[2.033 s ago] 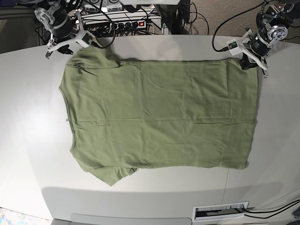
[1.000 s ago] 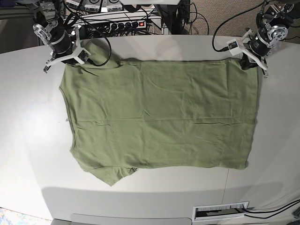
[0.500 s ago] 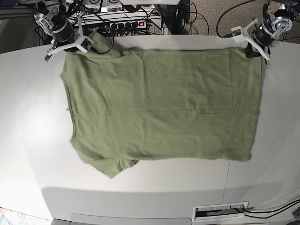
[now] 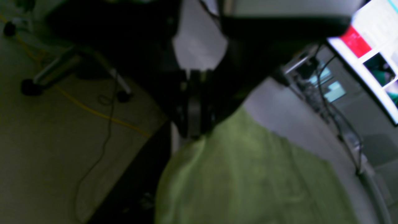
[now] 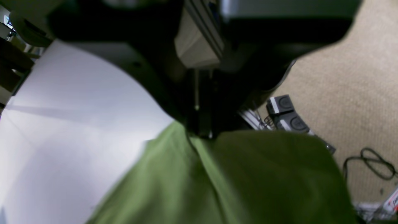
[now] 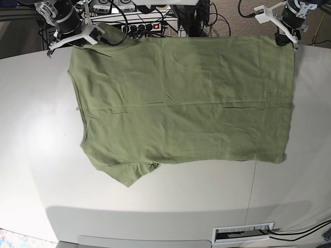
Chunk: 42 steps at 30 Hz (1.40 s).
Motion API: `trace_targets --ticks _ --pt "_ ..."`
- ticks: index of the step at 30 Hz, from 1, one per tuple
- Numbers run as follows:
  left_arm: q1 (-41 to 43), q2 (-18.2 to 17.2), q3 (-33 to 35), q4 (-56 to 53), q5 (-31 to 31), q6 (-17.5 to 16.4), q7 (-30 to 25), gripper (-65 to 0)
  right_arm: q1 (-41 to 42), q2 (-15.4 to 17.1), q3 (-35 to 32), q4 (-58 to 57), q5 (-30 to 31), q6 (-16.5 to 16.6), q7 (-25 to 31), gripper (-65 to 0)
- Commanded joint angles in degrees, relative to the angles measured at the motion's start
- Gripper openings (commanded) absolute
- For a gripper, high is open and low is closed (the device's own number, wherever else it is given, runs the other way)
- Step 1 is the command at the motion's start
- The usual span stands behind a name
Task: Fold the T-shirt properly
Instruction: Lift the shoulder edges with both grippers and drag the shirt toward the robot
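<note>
The olive-green T-shirt (image 6: 181, 103) lies spread over the white table (image 6: 31, 134), collar side at the left and hem at the right. Its far edge is lifted past the table's back edge. My left gripper (image 6: 282, 38) is shut on the far hem corner at the base view's upper right. My right gripper (image 6: 97, 37) is shut on the far shoulder and sleeve at the upper left. In the left wrist view the dark fingers (image 4: 193, 124) pinch green cloth (image 4: 248, 174). The right wrist view shows its fingers (image 5: 199, 127) clamped on a fold of cloth (image 5: 255, 180).
Behind the table sit a power strip with a red switch (image 6: 151, 26) and tangled cables (image 6: 222, 20) on carpet. A slotted vent (image 6: 243, 232) is set in the table's front edge. The near sleeve (image 6: 126, 175) points toward the front.
Both grippers have moved toward the back of the table and upward, pulling the shirt's far edge with them. The whole shirt has slid away from the front edge.
</note>
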Motion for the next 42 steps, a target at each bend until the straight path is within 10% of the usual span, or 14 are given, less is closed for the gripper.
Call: trace_targets --ticks 1,13,37,42 --pt "0.24 -0.83 -0.33 0.68 2.03 2.86 1.07 -65.0 -0.76 0.68 1.16 0.92 -0.52 -0.52 -0.15 -65.0" --pt "-1.29 -0.83 -7.85 4.79 6.51 9.14 2.36 -65.0 1.11 0.35 7.78 0.92 1.53 -0.68 1.92 -65.0" --pt "-24.20 1.90 -8.57 -5.79 -26.91 8.39 -16.79 -65.0 18.36 -11.65 7.69 -7.32 4.44 -0.55 8.63 -65.0" --pt "-28.24 5.09 -8.55 -10.14 -30.69 3.89 -19.45 -65.0 21.00 -13.03 7.43 -11.32 4.44 -0.57 9.40 -65.0"
